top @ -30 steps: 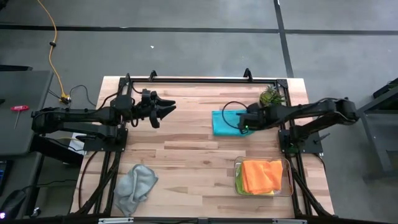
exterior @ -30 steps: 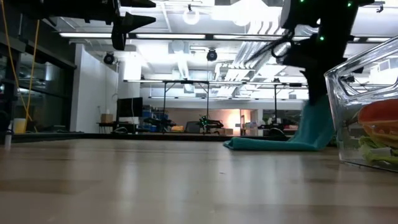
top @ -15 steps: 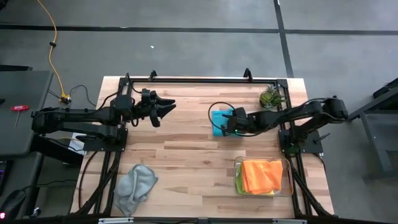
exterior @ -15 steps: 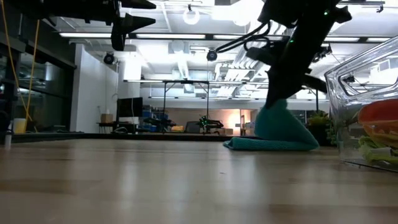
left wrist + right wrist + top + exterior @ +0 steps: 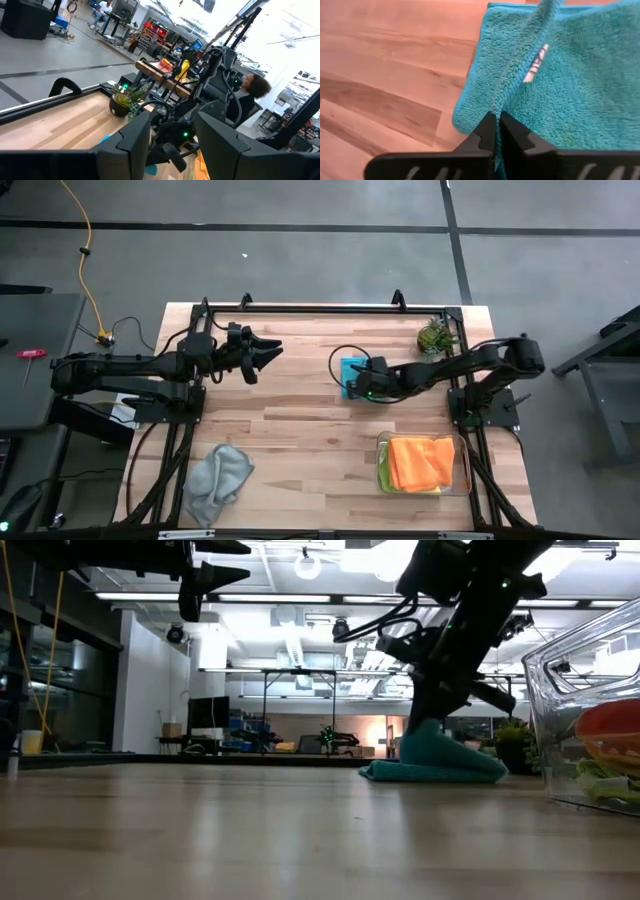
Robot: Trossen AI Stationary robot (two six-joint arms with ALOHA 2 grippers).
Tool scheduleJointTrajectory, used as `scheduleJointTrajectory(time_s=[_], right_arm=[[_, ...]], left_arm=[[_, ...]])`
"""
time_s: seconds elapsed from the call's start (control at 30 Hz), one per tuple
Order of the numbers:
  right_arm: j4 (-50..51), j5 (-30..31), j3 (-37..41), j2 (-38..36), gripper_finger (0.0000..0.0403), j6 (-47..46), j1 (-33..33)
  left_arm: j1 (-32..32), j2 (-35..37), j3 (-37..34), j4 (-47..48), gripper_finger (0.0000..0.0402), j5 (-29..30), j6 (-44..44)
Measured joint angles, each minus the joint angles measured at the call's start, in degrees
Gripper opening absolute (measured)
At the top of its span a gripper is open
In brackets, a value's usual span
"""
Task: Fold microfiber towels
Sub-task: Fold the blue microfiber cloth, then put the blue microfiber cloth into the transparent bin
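A teal towel [image 5: 350, 370] lies on the wooden table [image 5: 300, 420] right of its middle, folded over itself; the low view shows it as a low mound [image 5: 445, 762]. My right gripper [image 5: 496, 126] is shut on its hemmed edge, low over the towel's left part [image 5: 354, 385]. My left gripper [image 5: 268, 352] hangs open and level above the table's far left part, touching nothing; it also shows high in the low view [image 5: 215, 575]. A grey towel [image 5: 220, 475] lies crumpled at the near left. My right gripper pinches the teal towel's hemmed edge [image 5: 507, 92] between its two shut fingertips. The fingers slant down, coming from the table's right. The held edge stands a little above the towel's lower layer [image 5: 580, 90], which lies flat on the table.
A clear plastic tray [image 5: 462, 470] at the near right holds an orange towel [image 5: 420, 462] over a lime green one [image 5: 384, 476]. A small potted plant [image 5: 435, 336] stands at the far right corner. A black frame rail [image 5: 320, 310] runs along the far edge.
My right gripper has moved toward the table's left edge and down, tipping away from straight down, still shut on the teal towel's edge. It has drawn that edge over the towel, folding the right part onto the left part, which stayed in place.
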State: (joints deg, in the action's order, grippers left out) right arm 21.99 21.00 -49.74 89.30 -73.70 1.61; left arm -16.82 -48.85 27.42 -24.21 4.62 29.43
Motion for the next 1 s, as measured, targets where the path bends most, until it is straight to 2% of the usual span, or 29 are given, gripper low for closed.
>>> scheduleJointTrajectory(time_s=[0.17,0.27,0.53,0.67,0.77,0.87,1.0], right_arm=[[-3.55,0.00,0.00,2.03,0.0000,-0.88,0.00],[-5.71,0.00,0.00,2.84,0.0014,-0.86,-0.02],[-10.53,-1.12,-0.03,2.61,0.0132,0.75,-2.39],[-9.57,-2.57,-0.04,0.77,0.0182,5.62,-3.18],[-1.83,-1.09,-0.04,-3.06,0.0199,6.31,-3.50],[11.45,1.59,-0.05,-7.14,0.0201,4.07,-3.53],[26.15,0.79,-0.07,-9.01,0.0201,2.13,-3.91]], left_arm=[[0.00,-0.01,-0.02,0.02,0.0147,0.00,0.09],[0.00,-0.01,-0.01,0.02,0.0147,0.02,0.32],[0.00,0.00,0.00,0.45,0.0147,0.14,0.39],[0.00,0.00,0.00,0.44,0.0147,0.13,0.39],[0.00,0.01,0.00,0.46,0.0147,0.13,0.39],[0.00,0.00,0.00,0.50,0.0147,0.14,0.39],[0.00,-0.07,0.00,0.65,0.0147,0.63,0.39]])
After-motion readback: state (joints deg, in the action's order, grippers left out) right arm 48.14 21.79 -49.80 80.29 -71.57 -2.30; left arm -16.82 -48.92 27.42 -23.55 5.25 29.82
